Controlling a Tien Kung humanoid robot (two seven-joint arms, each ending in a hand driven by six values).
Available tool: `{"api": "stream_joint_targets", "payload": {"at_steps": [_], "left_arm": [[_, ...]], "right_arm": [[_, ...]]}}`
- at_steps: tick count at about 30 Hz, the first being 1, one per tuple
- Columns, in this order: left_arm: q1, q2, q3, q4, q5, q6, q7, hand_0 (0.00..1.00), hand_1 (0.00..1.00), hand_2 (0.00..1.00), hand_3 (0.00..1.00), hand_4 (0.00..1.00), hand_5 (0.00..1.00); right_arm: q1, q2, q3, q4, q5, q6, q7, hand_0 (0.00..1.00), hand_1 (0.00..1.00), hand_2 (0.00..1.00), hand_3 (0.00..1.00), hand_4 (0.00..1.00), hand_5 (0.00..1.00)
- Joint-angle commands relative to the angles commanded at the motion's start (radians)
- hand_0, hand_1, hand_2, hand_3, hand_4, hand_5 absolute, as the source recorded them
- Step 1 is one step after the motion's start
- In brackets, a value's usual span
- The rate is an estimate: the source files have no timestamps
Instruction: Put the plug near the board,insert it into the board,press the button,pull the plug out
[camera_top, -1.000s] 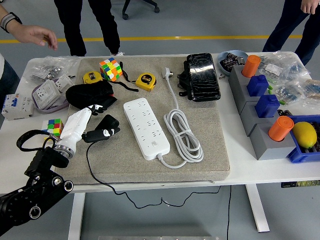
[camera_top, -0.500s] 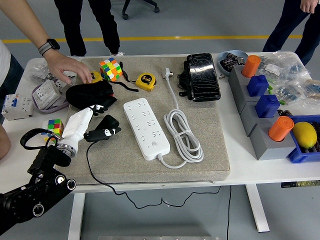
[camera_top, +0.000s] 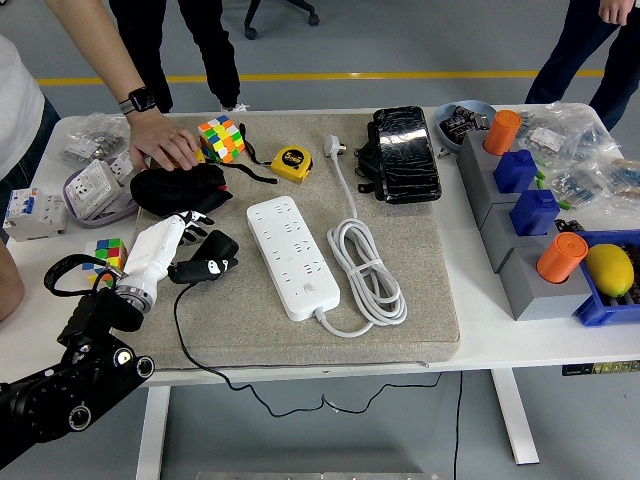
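While lying flat at the mat's left edge, one black plug (camera_top: 207, 267), counted alone, long axis from lower left to upper right, tip toward the white power strip (camera_top: 293, 256) but well apart from it; thin black cord trailing from its rear down over the mat's front edge. One power strip, long axis running from upper left to lower right, with one coiled white cable (camera_top: 367, 272) just beside it on the right. Just left of the plug, one robot hand: left hand (camera_top: 160, 250), white shell, reaching in from the lower-left corner on a black arm, palm down, dark fingers (camera_top: 198, 216) pointing up-right, slightly spread and gripping nothing, their tips at the black pouch (camera_top: 180, 188). Whether touching the plug, hard to tell. One person's hand (camera_top: 165, 147), watch on the wrist, pressed on the pouch's far edge. Two colour cubes: one (camera_top: 222, 138) beside that hand, one (camera_top: 109, 253) left of the robot's wrist. One yellow tape measure (camera_top: 291, 161) beyond the strip. All but the cube left of the robot's wrist on one grey mat (camera_top: 420, 320).
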Motion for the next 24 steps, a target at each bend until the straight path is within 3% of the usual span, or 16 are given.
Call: {"api": "stream_joint_targets", "payload": {"at_steps": [16,17,22,23,24], "left_arm": [[-0.007,-0.003,-0.002,0.002,-0.001,-0.007,0.031,0.390,0.502,0.523,0.564,0.998,0.268],[-0.008,-0.003,-0.002,0.002,-0.002,-0.008,0.031,0.343,0.484,0.509,0.545,0.985,0.221],[-0.010,-0.004,0.001,0.001,-0.001,-0.011,0.034,0.343,0.484,0.509,0.545,0.985,0.221],[-0.010,-0.004,0.001,0.001,0.001,-0.012,0.036,0.320,0.474,0.503,0.537,0.936,0.148],[-0.010,-0.004,0.000,0.000,0.002,-0.014,0.039,0.320,0.474,0.503,0.537,0.936,0.148]], "right_arm": [[0.000,-0.002,0.001,0.003,-0.003,0.000,0.000,0.570,0.647,0.628,0.540,0.919,0.477],[0.000,-0.002,0.002,0.003,-0.003,0.000,0.000,0.568,0.648,0.628,0.539,0.919,0.477],[0.001,-0.002,0.006,0.004,-0.004,0.000,0.000,0.568,0.648,0.628,0.539,0.919,0.477],[0.001,-0.002,0.006,0.004,-0.004,0.000,0.000,0.569,0.647,0.628,0.540,0.919,0.477],[0.001,-0.002,0.007,0.004,-0.005,0.000,0.000,0.569,0.647,0.628,0.540,0.919,0.477]]}}
